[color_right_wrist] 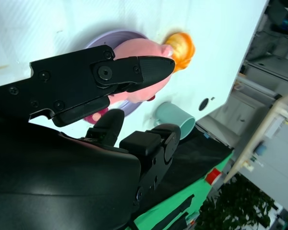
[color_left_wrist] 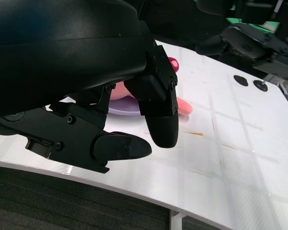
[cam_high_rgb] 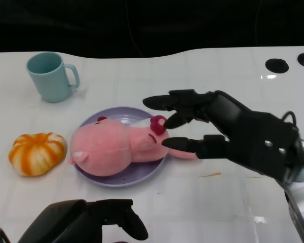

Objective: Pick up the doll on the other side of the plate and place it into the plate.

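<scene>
Pink doll (cam_high_rgb: 116, 151) lies across the purple plate (cam_high_rgb: 142, 174) — right hand (cam_high_rgb: 213, 129) hovers beside it, fingers spread, holding nothing.

Right hand (cam_high_rgb: 202, 126) hovers with fingers spread over the doll's (cam_high_rgb: 116, 149) near end, blocking approach to the plate (cam_high_rgb: 142, 174) from the right. Left flank is boxed in: orange pumpkin (cam_high_rgb: 36, 153) just beside the plate, teal mug (cam_high_rgb: 51, 77) behind-left. Bare table (cam_high_rgb: 202, 212) in front of the plate and right of it. Left hand (cam_high_rgb: 86, 223) sits at the near edge, apart from the plate.
</scene>
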